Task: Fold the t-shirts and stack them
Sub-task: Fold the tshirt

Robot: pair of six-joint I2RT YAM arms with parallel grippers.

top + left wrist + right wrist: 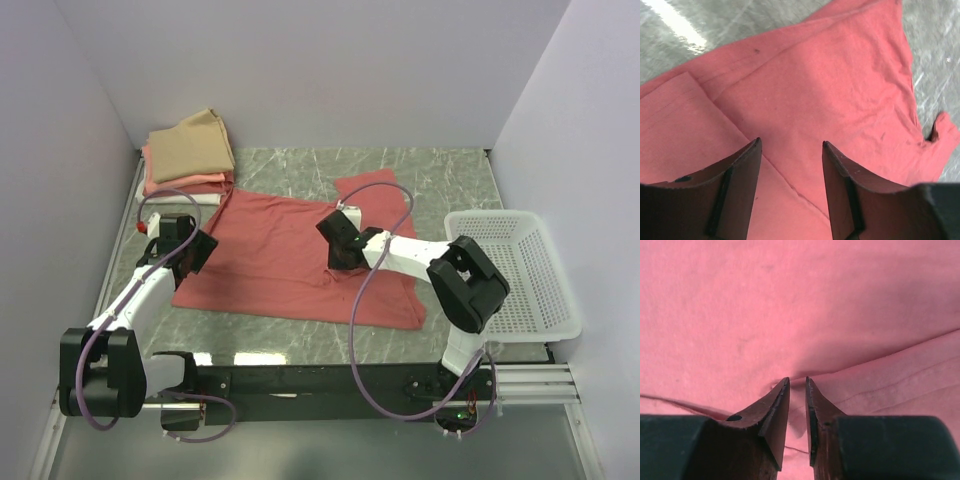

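Observation:
A salmon-red t-shirt (270, 250) lies spread on the marble table, partly folded, one sleeve pointing to the back right. My left gripper (200, 250) is open and empty, hovering over the shirt's left part (840, 90), above a fold edge. My right gripper (345, 258) is at the shirt's middle, its jaws nearly closed and around a fold of the fabric (790, 300). A stack of folded t-shirts sits at the back left: tan (192, 145) on top, salmon-pink (185, 182) below it, white (190, 198) at the bottom.
A white perforated plastic basket (515, 270) stands at the right edge of the table. Pale walls close the back and both sides. Purple cables loop off both arms over the shirt.

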